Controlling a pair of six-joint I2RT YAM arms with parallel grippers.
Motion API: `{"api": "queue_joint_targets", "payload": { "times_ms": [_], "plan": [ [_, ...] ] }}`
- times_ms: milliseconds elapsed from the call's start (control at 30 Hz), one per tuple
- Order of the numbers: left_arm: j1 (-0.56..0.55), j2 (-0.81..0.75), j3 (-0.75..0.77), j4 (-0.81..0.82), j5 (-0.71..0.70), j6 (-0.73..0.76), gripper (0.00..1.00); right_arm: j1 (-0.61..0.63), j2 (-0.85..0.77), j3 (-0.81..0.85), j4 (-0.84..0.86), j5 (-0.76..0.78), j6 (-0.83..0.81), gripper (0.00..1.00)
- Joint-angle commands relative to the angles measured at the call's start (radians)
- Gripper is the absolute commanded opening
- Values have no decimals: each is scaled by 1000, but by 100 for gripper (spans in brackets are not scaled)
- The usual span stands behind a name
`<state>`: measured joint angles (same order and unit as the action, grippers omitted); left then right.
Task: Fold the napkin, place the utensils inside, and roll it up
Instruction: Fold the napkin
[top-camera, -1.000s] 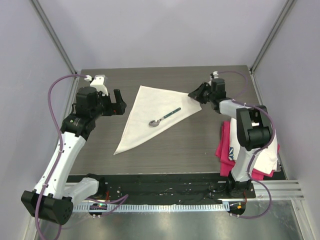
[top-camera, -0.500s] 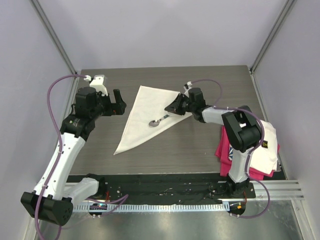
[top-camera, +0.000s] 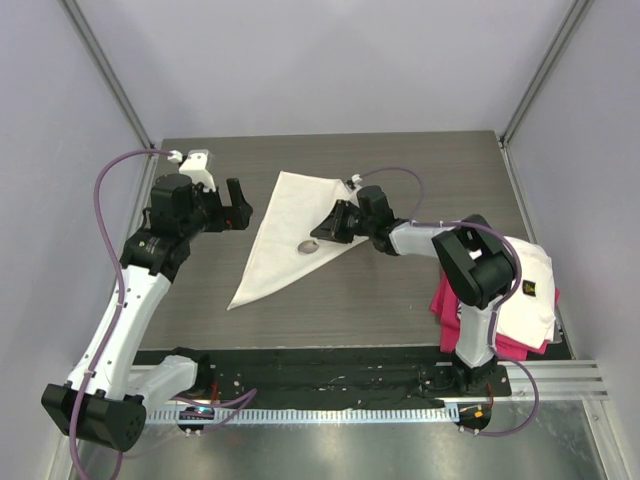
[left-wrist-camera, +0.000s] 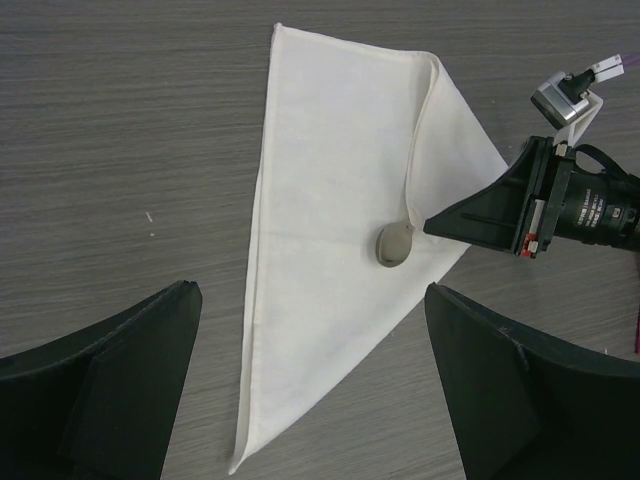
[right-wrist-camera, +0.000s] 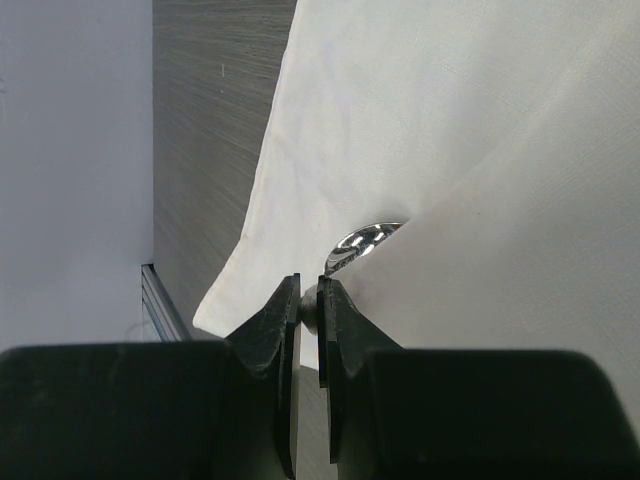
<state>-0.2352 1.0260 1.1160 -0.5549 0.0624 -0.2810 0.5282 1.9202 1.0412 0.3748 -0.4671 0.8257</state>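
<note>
Desk (top-camera: 400, 300) is carrying one napkin (top-camera: 275, 235), lying folded into a triangle. Left hand (top-camera: 240, 205) is hovering beside it, jaws wide apart, holding nothing. Right hand (right-wrist-camera: 308, 300) is pinching the napkin's corner, lapping it over one spoon (left-wrist-camera: 394, 244); it should be keeping the cloth low, not dragging the spoon.

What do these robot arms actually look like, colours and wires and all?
The left arm and right arm have white shells joined by chunky black joint housings. A purple cable loops along each. The left gripper and right gripper are black, each with two wedge-shaped fingers tapering to tips. No readable markings show.
</note>
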Motion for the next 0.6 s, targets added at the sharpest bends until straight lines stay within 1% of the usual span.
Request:
{"api": "queue_joint_targets", "payload": {
  "times_ms": [0,467,567],
  "plan": [
    [-3,-18,4,46,14,-6,100,23,6,-7,53,-18,19,1],
    [-3,-18,4,49,19,-10,100,64,22,-36,59,-7,24,2],
    [-3,-17,4,47,19,-9,100,67,13,-36,52,-10,12,18]
  ]
}}
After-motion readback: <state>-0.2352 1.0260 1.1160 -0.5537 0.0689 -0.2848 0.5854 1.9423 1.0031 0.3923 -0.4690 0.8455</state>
